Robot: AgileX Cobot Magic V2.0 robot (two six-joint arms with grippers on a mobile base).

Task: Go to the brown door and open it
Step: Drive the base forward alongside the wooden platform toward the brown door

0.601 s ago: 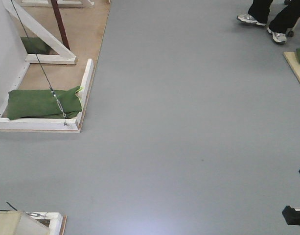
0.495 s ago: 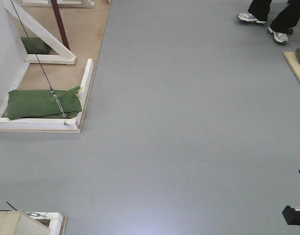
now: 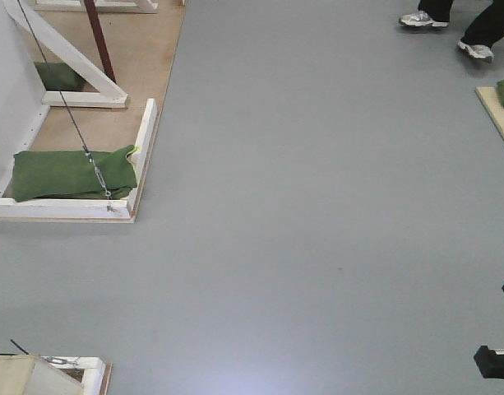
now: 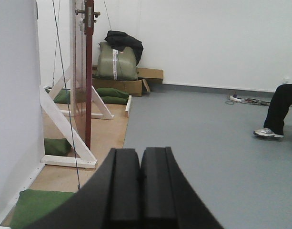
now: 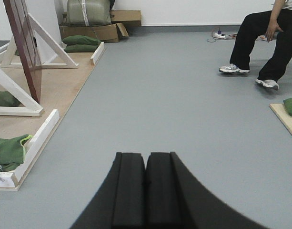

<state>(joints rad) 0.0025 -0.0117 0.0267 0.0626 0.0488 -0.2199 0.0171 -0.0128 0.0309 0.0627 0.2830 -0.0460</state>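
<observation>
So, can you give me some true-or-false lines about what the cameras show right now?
1. The door stands on the left of the views, braced by a white frame. True.
2. The left fingers grip the door's handle. False: the left fingers and right fingers are pressed shut on nothing, well apart from the door.
3. A green sandbag lies on the frame's base. True.
4. Nobody else is in the room. False: a person in black trousers sits on the right.
</observation>
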